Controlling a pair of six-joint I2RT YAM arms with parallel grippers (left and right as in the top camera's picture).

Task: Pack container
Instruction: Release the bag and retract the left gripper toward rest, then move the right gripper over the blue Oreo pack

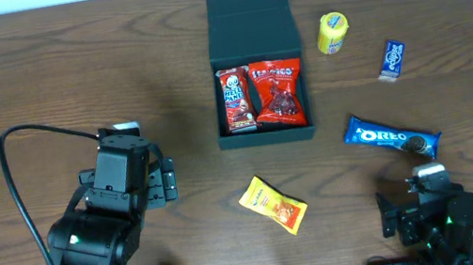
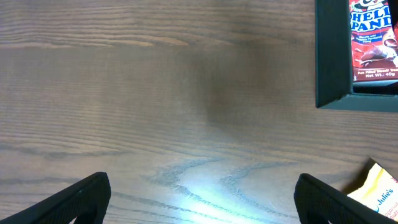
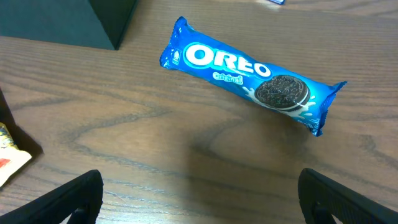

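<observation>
Illumination is even and diffuse from above; shadows are soft-edged. Overhead, the container (image 1: 247, 7) interior is partly shadowed. The left wrist view shows a pale glare patch on the table (image 2: 124, 93), low at centre. Oreo packet (image 3: 242, 74) print is sharp.

Container (image 1: 250, 21) far-centre on the tabletop (image 1: 65, 74), snacks around it
In it, 2 lie side by side: left packet (image 1: 235, 99), right packet (image 1: 278, 93). To its right sit a tub (image 1: 333, 32), a wrapper (image 1: 393, 59) and, nearer, an Oreo pack (image 1: 391, 135). A pouch (image 1: 273, 205) lies nearest.
</observation>
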